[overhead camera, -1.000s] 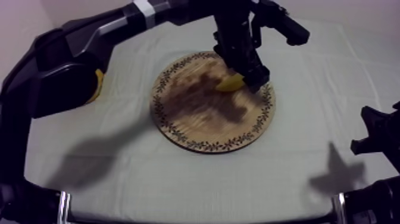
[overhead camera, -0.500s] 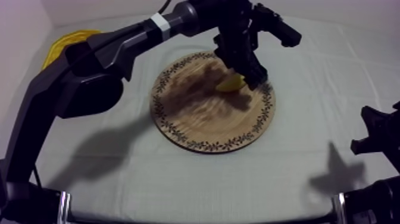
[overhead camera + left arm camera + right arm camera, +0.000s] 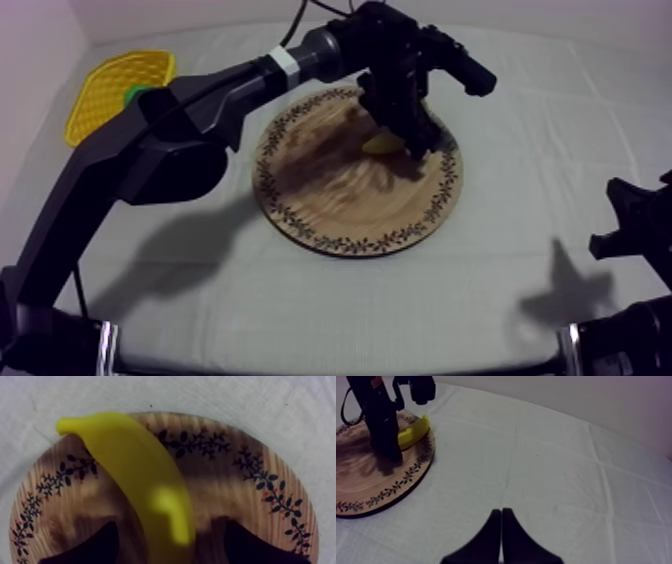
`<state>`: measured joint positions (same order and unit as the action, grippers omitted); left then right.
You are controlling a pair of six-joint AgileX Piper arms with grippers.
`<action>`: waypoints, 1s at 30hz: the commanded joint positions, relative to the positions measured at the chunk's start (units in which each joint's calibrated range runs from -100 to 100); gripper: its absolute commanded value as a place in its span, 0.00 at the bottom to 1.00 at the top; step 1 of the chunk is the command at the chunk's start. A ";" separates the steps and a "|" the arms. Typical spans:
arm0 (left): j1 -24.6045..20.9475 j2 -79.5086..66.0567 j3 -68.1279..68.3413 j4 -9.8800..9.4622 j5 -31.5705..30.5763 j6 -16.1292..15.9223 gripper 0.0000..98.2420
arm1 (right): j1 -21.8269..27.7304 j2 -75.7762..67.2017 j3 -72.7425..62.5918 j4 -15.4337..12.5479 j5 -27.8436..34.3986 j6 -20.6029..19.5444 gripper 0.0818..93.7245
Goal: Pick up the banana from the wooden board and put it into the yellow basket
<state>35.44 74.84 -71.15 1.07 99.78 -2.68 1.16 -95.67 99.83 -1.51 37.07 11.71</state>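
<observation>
- Over the wooden board [image 3: 340, 205] you find the left gripper [image 3: 408, 140], held low, its arm coming in from the upper left.
- Check the left wrist view. The two black fingers [image 3: 92, 546] stand apart, one on each side of the banana [image 3: 135, 476], and a gap shows between each finger and the fruit. This claw is spread wide and clamps nothing.
- Locate the banana on the board at the patterned rim. One tip reaches past the rim over the cloth [image 3: 561, 476].
- Locate the yellow basket [image 3: 110, 75] at the far left of the table, well apart from the board. A small green item [image 3: 133, 95] lies in it, and you cannot tell its kind.
- Check the right gripper [image 3: 500, 526]. It sits over bare cloth, apart from the board. Its fingers lie together as a narrow wedge, closed on nothing.
</observation>
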 commanded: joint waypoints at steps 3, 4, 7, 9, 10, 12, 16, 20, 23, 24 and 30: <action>0.27 0.75 -0.60 -0.15 0.06 -0.11 0.62 | -0.02 0.00 -0.05 0.02 0.02 -0.01 0.00; 0.34 0.92 -0.77 -0.17 0.06 -0.17 0.57 | -0.02 0.00 -0.05 0.02 0.02 -0.01 0.00; 0.44 1.25 -1.17 -0.08 0.06 -0.54 0.42 | -0.02 0.00 -0.05 0.02 0.02 -0.01 0.00; 0.41 1.36 -1.28 -0.03 0.06 -0.82 0.34 | -0.02 0.00 -0.05 0.02 0.02 0.01 0.00; 0.40 1.34 -1.28 -0.01 0.06 -0.95 0.32 | -0.02 0.00 -0.05 0.02 0.02 0.02 0.00; 0.29 1.15 -1.04 0.03 0.06 -1.18 0.29 | -0.02 0.00 -0.05 0.02 0.02 0.03 0.00; -0.11 -0.11 0.29 0.22 0.00 -1.60 0.25 | -0.02 0.00 -0.05 0.02 0.02 0.04 0.00; -0.77 -2.95 2.07 0.55 -0.29 -1.87 0.24 | -0.02 0.00 -0.05 0.02 0.02 0.01 0.00; -1.18 -6.01 3.44 0.65 -0.44 -2.17 0.24 | -0.02 0.00 -0.05 0.02 0.02 0.00 0.00; -1.29 -7.15 3.76 0.67 -0.46 -2.27 0.24 | -0.02 0.00 -0.05 0.02 0.02 0.00 0.00; -1.43 -14.27 4.53 0.49 -0.50 -2.50 0.24 | -0.02 0.00 -0.05 0.02 0.02 -0.01 0.00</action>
<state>34.01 62.51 -66.64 1.62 99.31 -5.17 1.16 -95.67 99.83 -1.51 37.07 11.71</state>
